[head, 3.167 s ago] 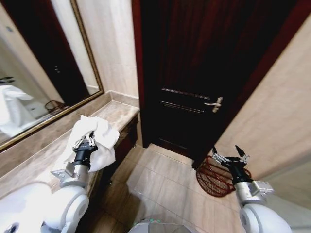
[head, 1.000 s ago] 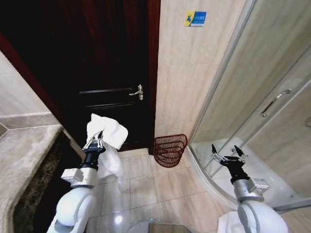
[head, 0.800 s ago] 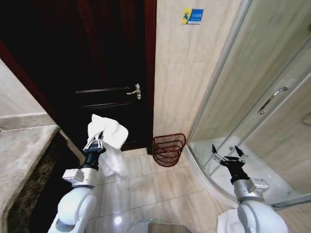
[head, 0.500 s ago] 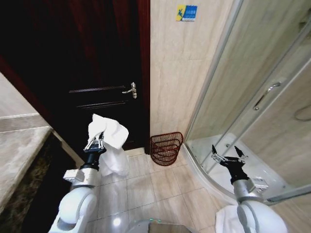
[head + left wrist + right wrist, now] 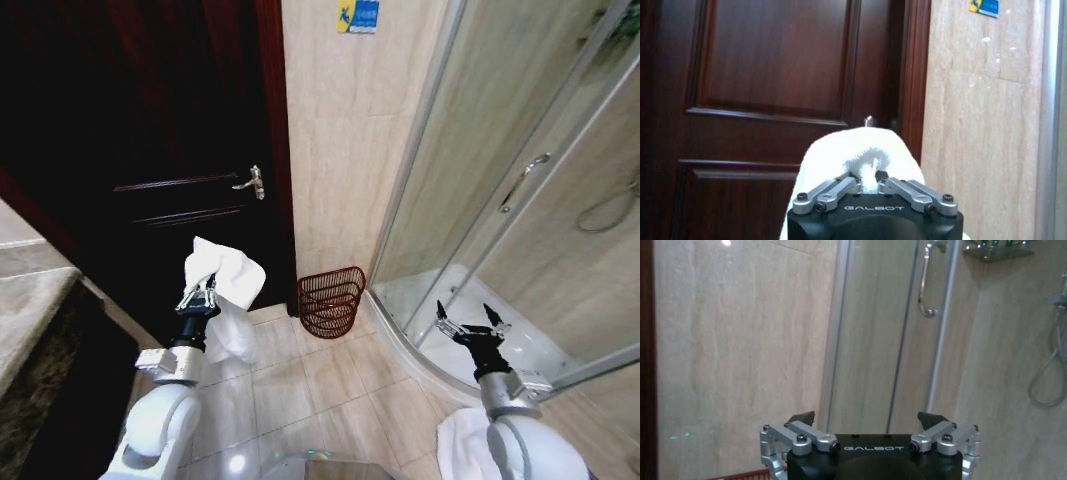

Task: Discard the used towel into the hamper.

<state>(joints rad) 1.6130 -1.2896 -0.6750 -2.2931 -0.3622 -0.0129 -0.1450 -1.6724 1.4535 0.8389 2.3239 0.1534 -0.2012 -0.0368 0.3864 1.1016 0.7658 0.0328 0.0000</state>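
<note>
In the head view, the left gripper (image 5: 201, 297) is raised in front of the dark wooden door (image 5: 150, 150), its fingers pinched on a white towel (image 5: 226, 290) that bunches above them and hangs down beside the arm. The hamper (image 5: 330, 300) stands on the tiled floor (image 5: 320, 390) against the beige wall (image 5: 340, 140), between the door and the glass shower enclosure (image 5: 500, 180), well apart from the towel. The right gripper (image 5: 470, 325) is held up on the right before the shower tray, fingers spread and holding nothing.

In the left wrist view, the left gripper (image 5: 870, 182) clamps a fold of the towel (image 5: 860, 150), which rises in a rounded mound against the door (image 5: 773, 75).

In the right wrist view, the right gripper (image 5: 867, 421) shows its fingers wide apart, facing the wall and the shower glass (image 5: 907, 340). A sliver of the hamper's rim (image 5: 740, 474) shows beside it.
</note>
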